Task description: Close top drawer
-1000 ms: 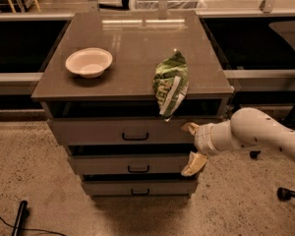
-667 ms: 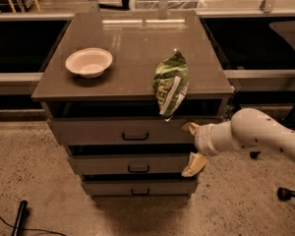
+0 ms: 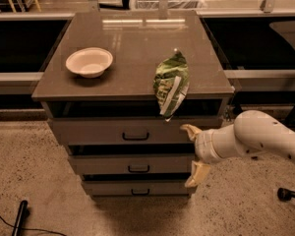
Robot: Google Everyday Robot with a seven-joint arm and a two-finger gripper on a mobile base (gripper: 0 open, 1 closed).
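The top drawer (image 3: 98,131) is the uppermost of three in a grey-brown cabinet. It stands pulled out a little, with a dark gap under the cabinet top and a small dark loop handle (image 3: 135,136) at its centre. My gripper (image 3: 193,154) is at the right end of the drawer fronts, fingers spread one above the other, holding nothing. The upper finger (image 3: 191,130) is at the top drawer's front right corner; the lower finger (image 3: 197,173) hangs in front of the middle drawer (image 3: 113,164). My white arm comes in from the right.
A white bowl (image 3: 89,61) sits on the cabinet top (image 3: 132,38) at the left. A green chip bag (image 3: 170,82) lies at the right front and overhangs the edge. The bottom drawer (image 3: 123,188) is lowest. A dark object (image 3: 19,216) lies on the floor at the lower left.
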